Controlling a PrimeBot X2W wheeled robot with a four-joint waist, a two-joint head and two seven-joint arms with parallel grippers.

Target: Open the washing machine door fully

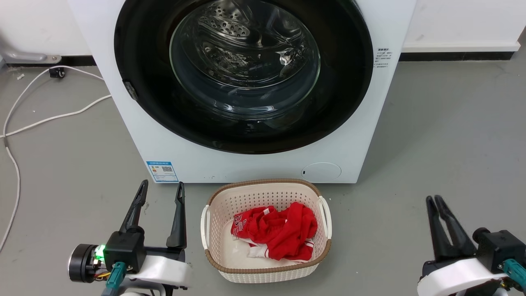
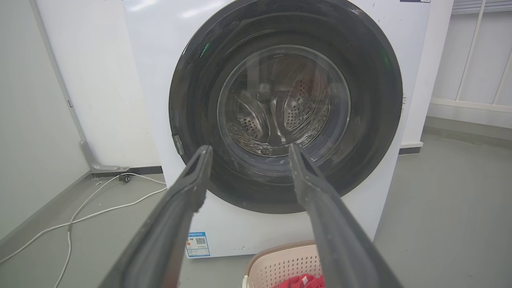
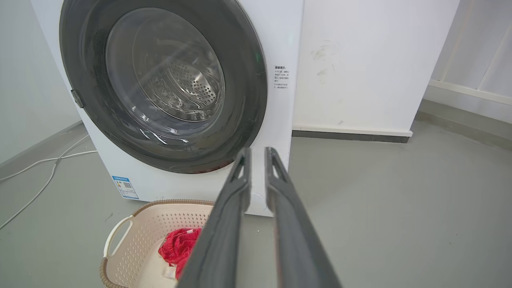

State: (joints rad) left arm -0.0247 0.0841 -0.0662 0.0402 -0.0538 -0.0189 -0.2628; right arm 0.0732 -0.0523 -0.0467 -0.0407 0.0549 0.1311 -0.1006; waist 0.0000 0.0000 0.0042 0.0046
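- Door status: the washing machine door (image 1: 244, 70) sits shut against the white front of the washing machine (image 1: 263, 164), upper centre of the head frame. I see the steel drum through its glass.
- Left gripper (image 1: 162, 185), lower left: jaws spread wide, holding nothing, tips just below the blue label (image 1: 162, 171).
- Right gripper (image 1: 434, 199), lower right: jaws nearly together with a thin gap, holding nothing, well apart from the machine.
- Cream basket (image 1: 213, 255), lower centre, just in front of the machine, has a red garment (image 1: 279, 230) inside.
- White cable (image 1: 53, 119) trails along the left side of the frame.
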